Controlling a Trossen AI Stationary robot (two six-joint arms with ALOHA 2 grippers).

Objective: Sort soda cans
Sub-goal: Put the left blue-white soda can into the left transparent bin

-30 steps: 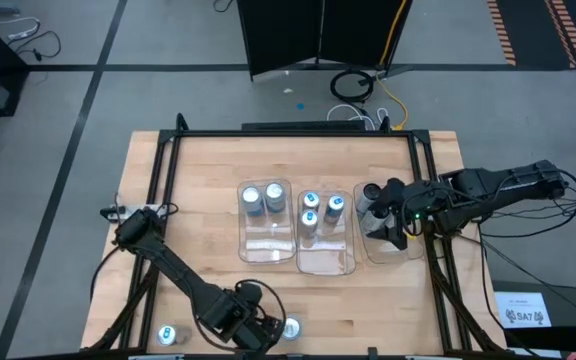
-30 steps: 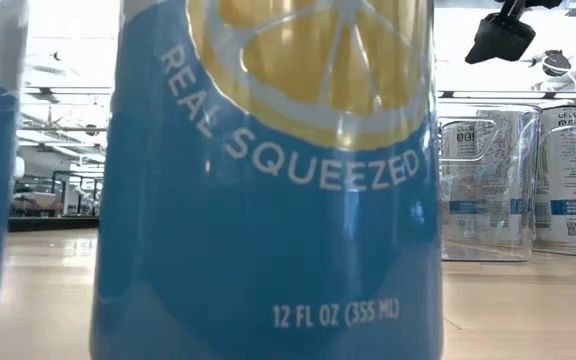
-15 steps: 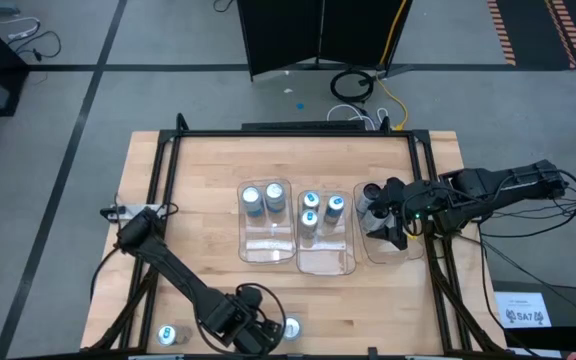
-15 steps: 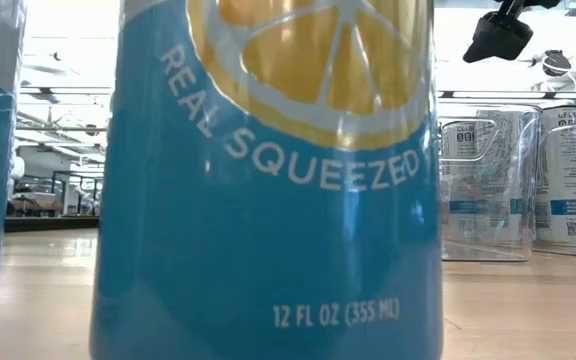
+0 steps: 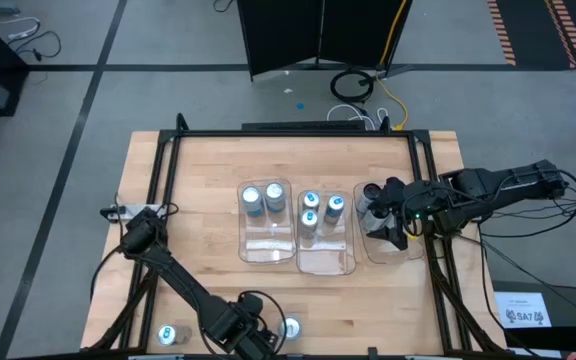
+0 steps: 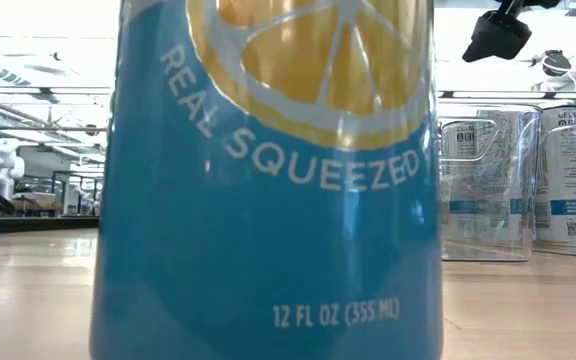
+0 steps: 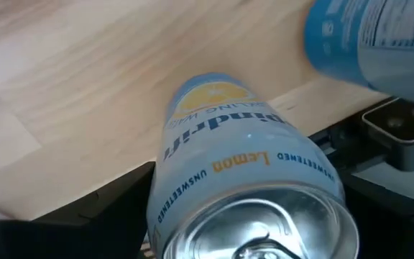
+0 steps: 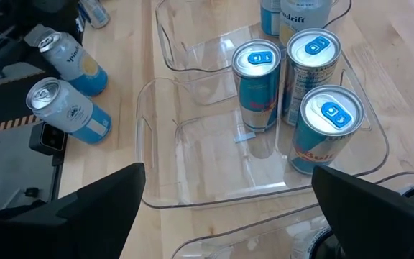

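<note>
My left gripper (image 5: 240,335) is at the table's near edge, over a white-and-blue lemon soda can (image 7: 243,165) that fills the left wrist view, silver top toward the camera. In the right wrist view this can (image 8: 63,54) stands beneath the dark left arm. Two more blue cans (image 5: 290,327) (image 5: 168,333) stand on the near edge; one (image 6: 268,180) fills the low view. My right gripper (image 8: 225,194) hangs open above the right tray (image 5: 388,252). Two cans sit in the left tray (image 5: 266,250) and three in the middle tray (image 5: 326,262). My left gripper comes at the lemon can from above, pointing down along its length, with the can's silver top (image 7: 264,230) nearest the wrist. The dark fingers show on both sides of the can, but it hides any place of contact. Whether its base (image 7: 207,93) is off the wood, I cannot tell.
The three clear trays stand side by side in the table's middle. The low camera's dark box (image 7: 401,137) sits at the near edge beside the standing can (image 7: 372,43). Bare wood lies left of the trays (image 5: 188,200). A black frame rims the table (image 5: 168,150).
My left gripper has moved a little toward the table's near and left edges. The blue can that showed at the left border of the low view has gone out of that view with it. The right arm has kept still.
</note>
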